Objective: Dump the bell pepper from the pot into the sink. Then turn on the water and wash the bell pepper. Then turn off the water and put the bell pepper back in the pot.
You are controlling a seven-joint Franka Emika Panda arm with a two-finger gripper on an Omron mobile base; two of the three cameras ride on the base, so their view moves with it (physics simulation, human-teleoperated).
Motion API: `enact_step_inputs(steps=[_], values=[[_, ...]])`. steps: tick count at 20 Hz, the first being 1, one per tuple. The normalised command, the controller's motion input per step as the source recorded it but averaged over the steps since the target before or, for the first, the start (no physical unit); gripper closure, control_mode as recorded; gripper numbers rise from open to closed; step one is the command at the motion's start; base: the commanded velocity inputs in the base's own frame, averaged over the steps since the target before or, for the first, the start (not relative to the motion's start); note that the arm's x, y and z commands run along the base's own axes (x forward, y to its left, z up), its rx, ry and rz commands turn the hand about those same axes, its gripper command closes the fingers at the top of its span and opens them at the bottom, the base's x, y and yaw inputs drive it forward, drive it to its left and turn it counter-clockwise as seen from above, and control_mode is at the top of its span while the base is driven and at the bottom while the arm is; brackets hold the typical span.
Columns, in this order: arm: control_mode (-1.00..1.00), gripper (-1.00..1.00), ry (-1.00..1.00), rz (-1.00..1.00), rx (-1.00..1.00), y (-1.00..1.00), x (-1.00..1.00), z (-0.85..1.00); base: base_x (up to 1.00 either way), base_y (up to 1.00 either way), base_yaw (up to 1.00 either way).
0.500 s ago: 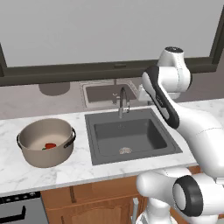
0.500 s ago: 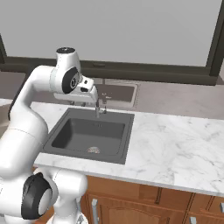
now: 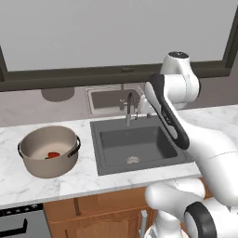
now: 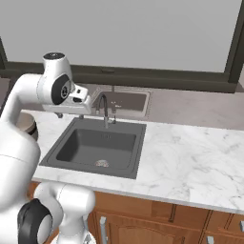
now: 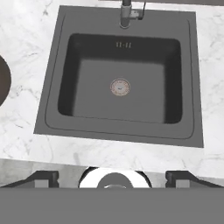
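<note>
The beige pot stands on the marble counter left of the sink, and the small red bell pepper lies on its bottom. The dark grey sink holds nothing but its round drain. Its curved faucet rises at the back rim, with no water running. My gripper hovers high above the sink's front edge, looking straight down, open and holding nothing. In the right base view the gripper hangs over the sink's left rim. A slice of the pot's dark rim shows at the left.
A smaller, paler reflection of the sink shows in the shiny backsplash behind the faucet, under the window. The pot's reflection is a round dark patch in that backsplash to the left. Bare marble counter stretches right of the sink. An oven front sits low left.
The hand has shifted a little to the left and down, toward the pot's side of the sink. Pot, pepper and faucet have not moved.
</note>
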Motion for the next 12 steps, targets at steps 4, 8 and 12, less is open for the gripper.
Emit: enact_step_inputs(steps=[4,8,12], values=[[-1.00,-1.00,0.00,0.05,0.00,0.65,-0.23,0.00,0.00,0.00,0.00],[-1.00,-1.00,0.03,0.05,0.00,0.71,-0.04,0.00,0.00,0.00,0.00],[-1.00,-1.00,0.12,0.03,0.01,0.68,0.00,0.00,0.00,0.00,0.00]])
